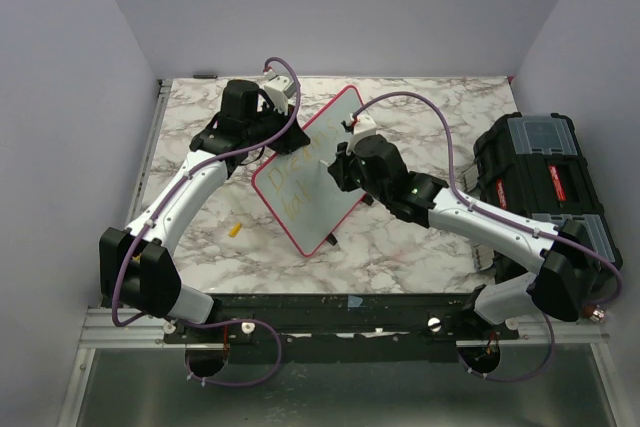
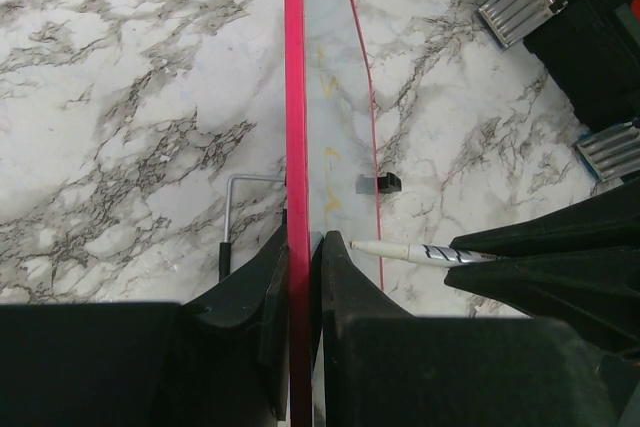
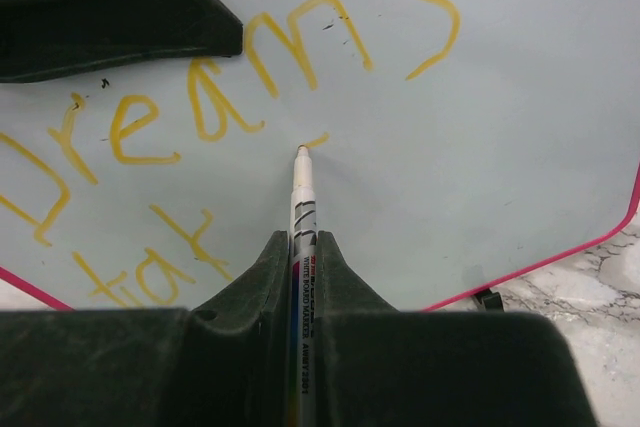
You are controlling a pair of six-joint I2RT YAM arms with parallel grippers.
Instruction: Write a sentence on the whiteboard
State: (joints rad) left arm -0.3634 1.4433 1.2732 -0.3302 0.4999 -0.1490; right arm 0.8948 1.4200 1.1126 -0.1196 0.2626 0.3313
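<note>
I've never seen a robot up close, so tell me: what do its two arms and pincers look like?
Both the left arm and right arm have glossy white shells between chunky black joints, each trailed by a looping thin purple cable. The left pincer and right pincer are matte black and wedge-shaped.

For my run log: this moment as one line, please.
left tool: shut on red-rimmed white whiteboard | right tool: shut on white marker pen, tip at board | yellow lettering: second line begun
</note>
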